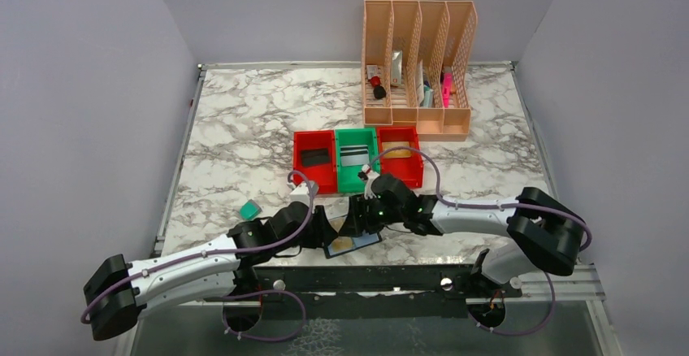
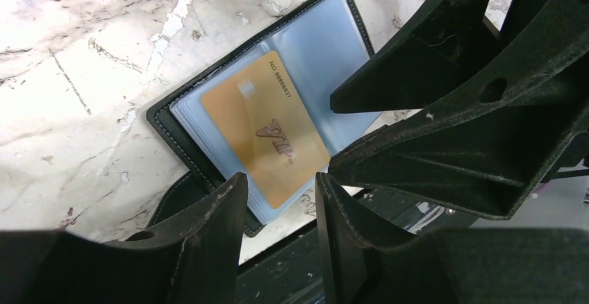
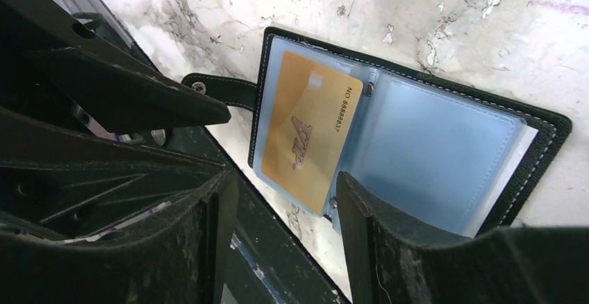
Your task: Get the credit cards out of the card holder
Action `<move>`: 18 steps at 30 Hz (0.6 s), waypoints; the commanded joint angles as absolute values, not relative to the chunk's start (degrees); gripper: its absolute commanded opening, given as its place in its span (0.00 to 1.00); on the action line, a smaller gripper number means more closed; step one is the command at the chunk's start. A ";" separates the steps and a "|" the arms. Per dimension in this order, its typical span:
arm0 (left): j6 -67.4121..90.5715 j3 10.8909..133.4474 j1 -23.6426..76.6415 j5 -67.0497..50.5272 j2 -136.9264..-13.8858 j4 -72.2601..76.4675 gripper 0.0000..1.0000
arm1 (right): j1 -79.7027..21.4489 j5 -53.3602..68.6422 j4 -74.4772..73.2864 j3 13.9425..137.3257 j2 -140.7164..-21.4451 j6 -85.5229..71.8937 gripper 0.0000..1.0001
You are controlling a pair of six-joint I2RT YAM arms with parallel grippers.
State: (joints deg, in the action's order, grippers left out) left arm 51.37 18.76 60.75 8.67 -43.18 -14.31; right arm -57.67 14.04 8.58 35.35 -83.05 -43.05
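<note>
Grippers — left (image 2: pixel 279 187), right (image 3: pixel 285 180) — ajar, empty

Card holder spread open, one gold card showing

The black card holder (image 3: pixel 430 144) lies open and flat on the marble worktop (image 3: pixel 486 26) at its near edge, blue-grey clear sleeves facing up and the strap tab (image 3: pixel 222 92) sticking out to the left. A gold card (image 3: pixel 305 137) printed "VIP" lies slightly askew on the strap-side page.
</note>
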 commanded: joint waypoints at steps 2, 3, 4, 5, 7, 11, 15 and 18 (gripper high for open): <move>52.38 19.07 60.73 8.53 -44.90 -13.96 0.45 | -57.92 17.32 15.23 33.92 -85.74 -44.74 0.57; 52.37 19.30 60.73 8.31 -45.32 -13.82 0.45 | -57.88 17.27 15.32 33.73 -86.04 -44.74 0.56; 52.34 19.48 60.73 7.81 -45.63 -13.57 0.45 | -57.91 17.08 15.14 33.56 -86.31 -45.02 0.55; 52.19 19.71 60.73 7.30 -45.91 -13.33 0.45 | -57.92 16.79 15.01 33.34 -86.46 -45.27 0.55; 51.91 20.01 60.71 6.58 -45.88 -12.32 0.45 | -57.88 16.01 16.45 31.78 -86.45 -46.45 0.55; 51.72 19.56 60.73 6.85 -45.63 -11.49 0.45 | -57.92 16.15 19.70 29.91 -88.28 -48.05 0.52; 51.48 19.16 60.72 6.52 -45.84 -10.24 0.45 | -57.91 16.27 20.05 30.12 -90.37 -48.57 0.45; 50.63 19.98 60.73 6.63 -46.50 -10.61 0.46 | -57.92 14.36 20.86 29.00 -89.72 -49.98 0.42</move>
